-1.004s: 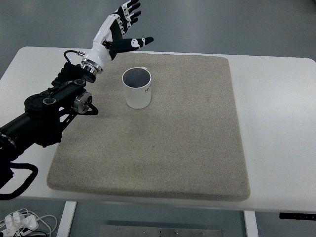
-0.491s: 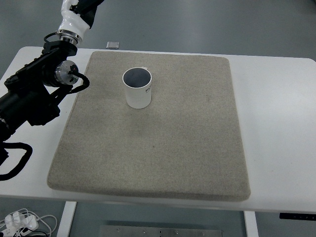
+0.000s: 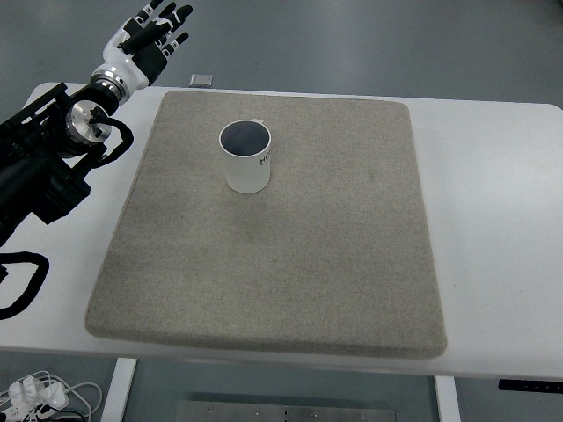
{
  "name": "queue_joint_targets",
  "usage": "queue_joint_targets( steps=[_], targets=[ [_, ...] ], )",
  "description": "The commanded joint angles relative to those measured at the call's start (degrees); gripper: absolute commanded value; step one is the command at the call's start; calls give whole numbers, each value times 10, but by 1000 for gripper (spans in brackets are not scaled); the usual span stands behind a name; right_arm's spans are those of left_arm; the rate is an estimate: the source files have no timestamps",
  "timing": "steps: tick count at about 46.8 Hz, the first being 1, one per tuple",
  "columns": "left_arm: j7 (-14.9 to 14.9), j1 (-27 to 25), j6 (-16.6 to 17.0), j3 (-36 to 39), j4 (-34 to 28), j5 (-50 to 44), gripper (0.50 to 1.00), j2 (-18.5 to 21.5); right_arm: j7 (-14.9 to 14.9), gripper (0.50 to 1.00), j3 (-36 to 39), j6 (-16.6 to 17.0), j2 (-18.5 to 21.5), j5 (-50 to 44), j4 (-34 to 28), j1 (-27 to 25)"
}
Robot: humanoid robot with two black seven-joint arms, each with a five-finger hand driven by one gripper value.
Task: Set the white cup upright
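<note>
One white cup [image 3: 245, 157] stands upright on the grey felt mat [image 3: 281, 264], in the mat's far left quarter, open mouth facing up and dark interior visible. Small dark print shows on the cup's side toward the right; it is too small to read. Nothing touches the cup.

Mat: rectangular, lying flat on the white table [image 3: 493, 220], covering most of the tabletop. Bare table surface shows along the left, right and far edges. No other item rests on the mat.

Left hand [image 3: 145, 40]: raised above the table's far left corner, well apart from the cup and clear of the mat. Fingers [image 3: 165, 19] are extended and loosely spread, pointing up and away toward the far side; they grip nothing. The hand is white with black joints. Its black arm [image 3: 44, 167] enters from the left edge of the view and runs over the table's left margin, with a black cable loop [image 3: 22, 290] hanging near the table's near left side.

Right arm: not visible in the head view.

Other items: a small grey object [image 3: 201, 80] shows just beyond the table's far edge, near the left hand; its nature cannot be determined. White cables [image 3: 40, 394] lie on the floor below the table's near left corner.
</note>
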Motion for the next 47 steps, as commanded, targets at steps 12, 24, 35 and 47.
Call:
queue_joint_targets(
  steps=[12, 24, 35, 47],
  targets=[
    [27, 12, -46, -5, 67, -144, 996, -28, -2, 952, 1, 5, 0, 3, 1, -1],
    [27, 12, -49, -28, 92, -179, 996, -46, -1, 952, 6, 0, 0, 6, 1, -1],
    [17, 13, -54, -49, 96, -179, 996, -47, 1, 952, 5, 5, 0, 6, 1, -1],
    [15, 13, -76, -56, 136, -175, 996, -72, 1, 952, 6, 5, 0, 6, 1, -2]
  ],
)
